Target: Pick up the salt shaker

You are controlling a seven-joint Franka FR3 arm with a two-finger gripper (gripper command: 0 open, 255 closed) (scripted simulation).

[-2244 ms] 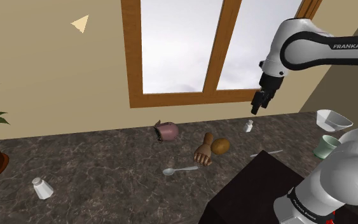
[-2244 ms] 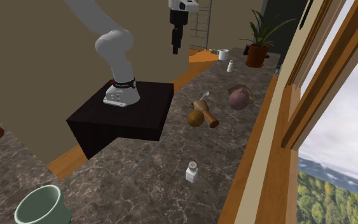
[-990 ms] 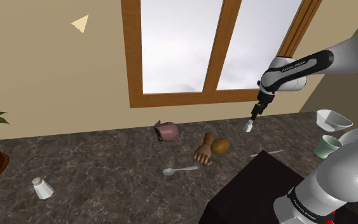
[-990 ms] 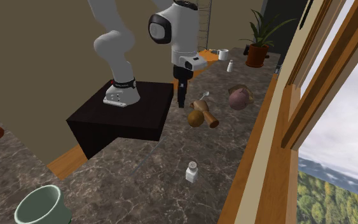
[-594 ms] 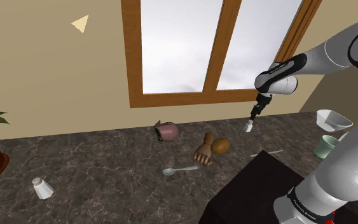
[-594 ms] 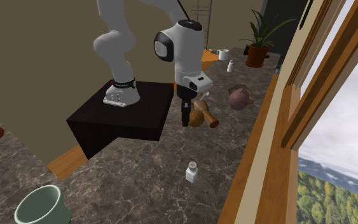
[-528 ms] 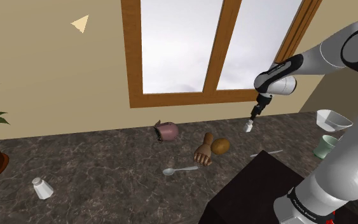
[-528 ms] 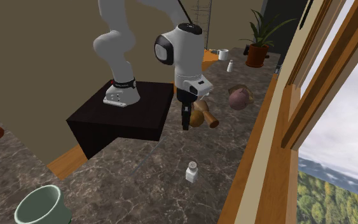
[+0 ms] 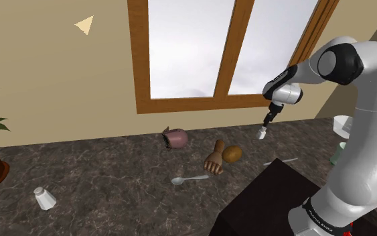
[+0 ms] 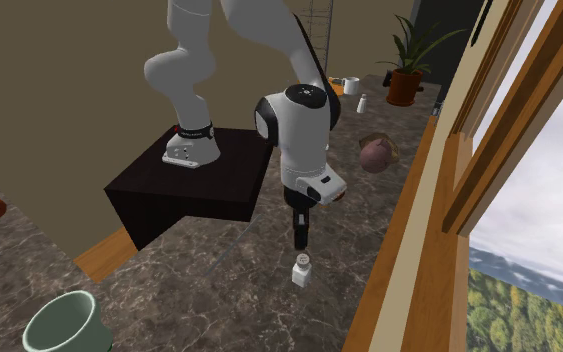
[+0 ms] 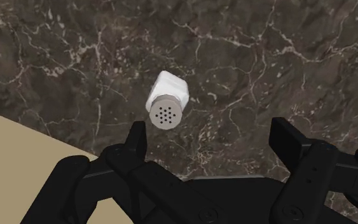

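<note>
Gripper [image 10: 302, 244] hovers, fingers apart, just above the upright salt shaker [image 11: 166, 102]; lowering, closing and lifting not yet done

the salt shaker [image 10: 301, 270] stands on the counter [image 9: 113, 174] just under the gripper [image 10: 301, 243], near the window [image 9: 227, 47]. in the shoulder view a model hand [image 9: 213, 161] and spoon [image 9: 189, 179] lie to its left.

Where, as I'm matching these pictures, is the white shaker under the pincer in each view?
Shoulder view: shaker just below the pincer, right of centre.
Second exterior view: low centre, beneath the pincer.
Wrist view: ahead of the open pincer, holed cap facing the camera.
Shared landmark: the black pincer.
</note>
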